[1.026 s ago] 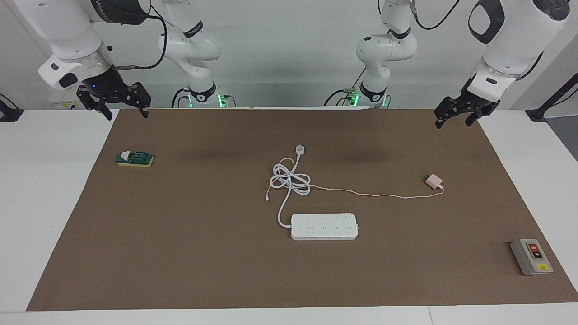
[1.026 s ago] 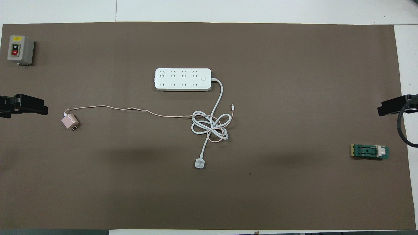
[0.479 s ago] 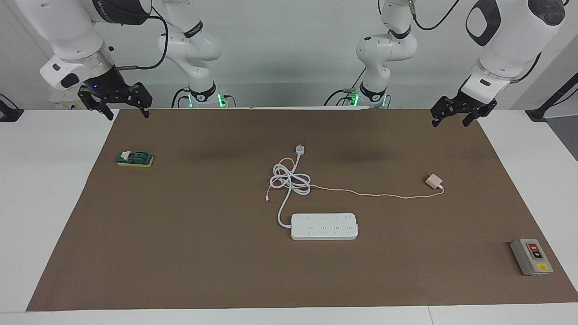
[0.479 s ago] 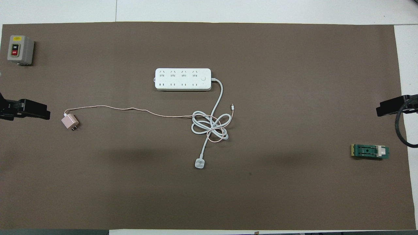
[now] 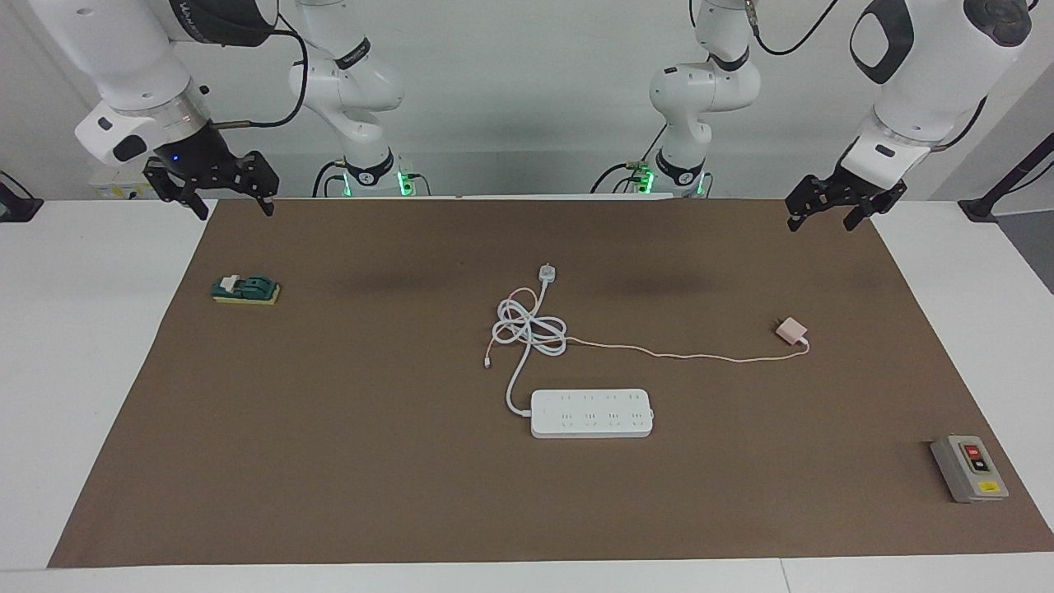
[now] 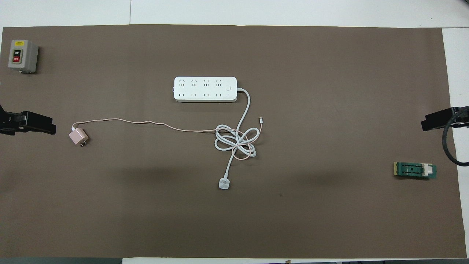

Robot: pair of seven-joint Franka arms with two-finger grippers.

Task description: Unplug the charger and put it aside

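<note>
Handling: charger (image 5: 791,329) light, rigid — cable limp, will drag
Grip: cube's flat sides
Left end effector (image 5: 826,213): fingers apart, empty
Right end effector (image 5: 222,188): fingers apart — waiting

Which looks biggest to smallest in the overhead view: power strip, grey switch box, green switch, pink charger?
1. power strip, clearly largest.
2. green switch and grey switch box: the switch is longer, the box squarer and taller; their areas look alike, so no ranking.
3. charger cube, smallest, not counting its cable.

Charger (image 5: 791,329) lies unplugged on mat (image 5: 329,461), both hands raised.
</note>
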